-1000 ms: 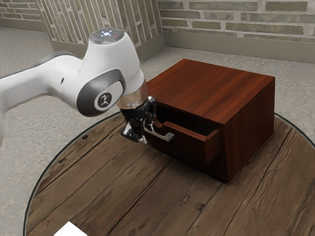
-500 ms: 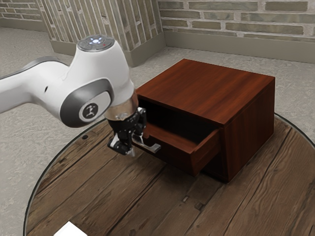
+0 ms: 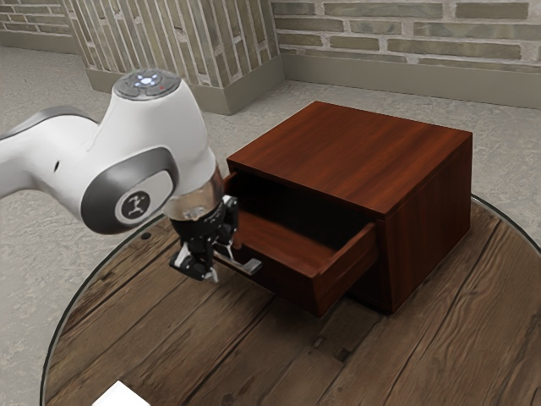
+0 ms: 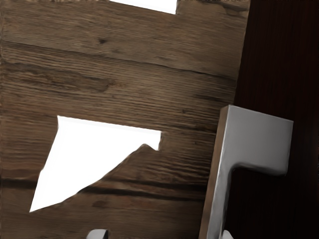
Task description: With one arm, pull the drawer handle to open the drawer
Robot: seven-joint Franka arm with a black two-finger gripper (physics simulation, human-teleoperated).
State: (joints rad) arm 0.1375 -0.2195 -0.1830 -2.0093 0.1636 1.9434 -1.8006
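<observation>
- Tabletop [image 3: 254,355]: round, weathered planks w/ heavy grain, knots & dark gaps btwn boards, thin dark rim. Flat white patch [image 3: 118,394] lies at its near edge.
- Gripper [image 3: 205,266]: black, low over the planks at the drawer's front. It hangs off a white & grey arm [image 3: 127,178] coming in from the ext. view's left.
- Handle [image 3: 243,266]: silvery metal bar, square-edged, standing off the drawer front on a short post, so it reads as an L from the wrist cam. Long axis runs level & parallel to the front, slanting from far-left to near-right in the ext. view.
- Gripper state: spread wider than the bar, not clamped on it. The bar runs in btwn the tips, close to the one on the drawer side. The other fingertip [image 4: 98,234] is well apart from it, over bare planks.
- Drawer [image 3: 292,254]: stands partway out of its cabinet, front facing the ext. view's lower left, toward the arm. Boxy, polished reddish-brown wood w/ fine straight grain. Its inside shows a wooden floor & side wall of the same colour.
- Cabinet [image 3: 363,161]: plain box in the same dark red wood, flat glossy top, sitting on the table's far right part. Shadowed opening above the drawer.
- Floor [image 3: 51,85]: grey, speckled, stone-like.
- Brick walls [image 3: 406,34]: furthest back, pale grey-brown courses w/ a ledge along the base.
</observation>
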